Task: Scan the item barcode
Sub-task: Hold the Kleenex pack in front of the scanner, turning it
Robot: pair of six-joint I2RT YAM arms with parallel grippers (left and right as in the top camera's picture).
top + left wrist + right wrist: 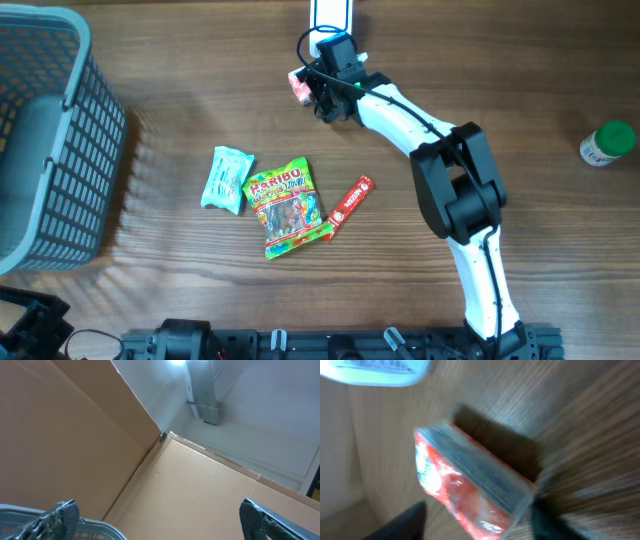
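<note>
Packet [470, 490], glossy red with grey edge, between fingers of right gripper [479, 522], grip unclear; left gripper [160, 520] agape.

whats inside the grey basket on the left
Inside the grey basket, only its own bare floor shows from overhead. No item is visible there, but its left part runs out of frame and its mesh side wall covers the strip of floor behind it.
</note>
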